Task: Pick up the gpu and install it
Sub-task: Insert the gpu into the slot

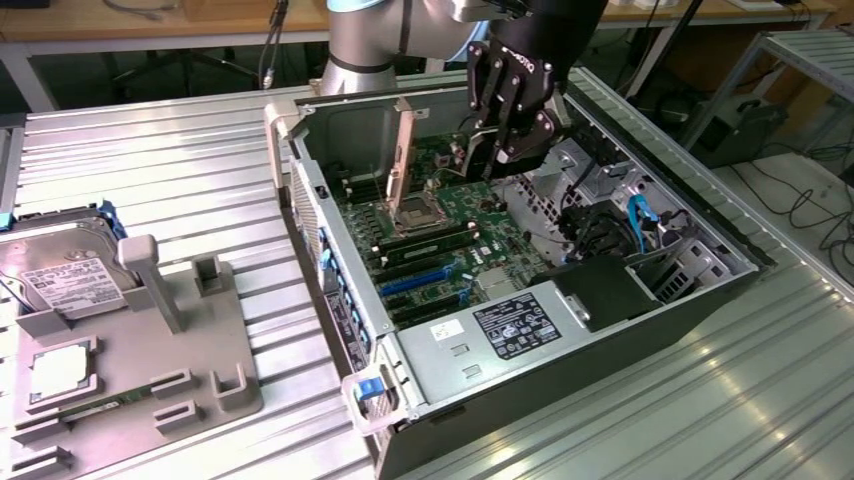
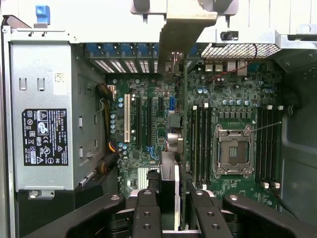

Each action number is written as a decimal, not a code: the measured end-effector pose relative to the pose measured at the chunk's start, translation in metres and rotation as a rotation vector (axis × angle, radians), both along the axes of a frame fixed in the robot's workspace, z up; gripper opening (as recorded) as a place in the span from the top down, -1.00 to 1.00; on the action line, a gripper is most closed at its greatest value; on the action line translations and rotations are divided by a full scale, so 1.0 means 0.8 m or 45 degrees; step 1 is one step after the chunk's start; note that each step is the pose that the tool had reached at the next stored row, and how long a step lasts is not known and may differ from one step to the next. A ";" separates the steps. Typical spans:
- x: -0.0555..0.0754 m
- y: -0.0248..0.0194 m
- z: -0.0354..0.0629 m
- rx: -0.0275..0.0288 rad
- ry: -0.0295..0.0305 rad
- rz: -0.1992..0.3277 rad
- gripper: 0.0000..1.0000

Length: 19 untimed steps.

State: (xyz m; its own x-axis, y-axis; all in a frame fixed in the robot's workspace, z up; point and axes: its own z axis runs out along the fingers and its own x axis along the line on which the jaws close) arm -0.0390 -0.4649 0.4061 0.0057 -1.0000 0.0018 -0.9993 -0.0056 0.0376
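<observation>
Your exterior view sits high and off to one side, angled down across the tabletop [image 1: 174, 150] into the open computer case [image 1: 300, 190] from mid-distance. Your wrist view hangs close above, peering straight down past the fingers [image 2: 147, 213] at the motherboard [image 2: 233, 99]. Both catch that board, the CPU socket [image 2: 234, 151] and the labelled power supply [image 2: 44, 74].

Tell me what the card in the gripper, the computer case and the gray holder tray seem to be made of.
gpu: a thin dark board seen edge-on, likely circuit laminate, with a bare, shiny sheet-metal bracket.
Computer case: gray sheet metal by its look, probably steel, folded and perforated, dull finish.
Holder tray: matte gray with blocky moulded shapes, probably plastic, possibly printed.
</observation>
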 end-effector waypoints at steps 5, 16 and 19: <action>0.000 0.0000 0.000 0.0002 0.0000 0.000 0.44; 0.000 0.0000 -0.019 0.0021 0.0001 0.000 0.44; 0.000 0.0000 -0.026 0.0022 0.0003 0.000 0.44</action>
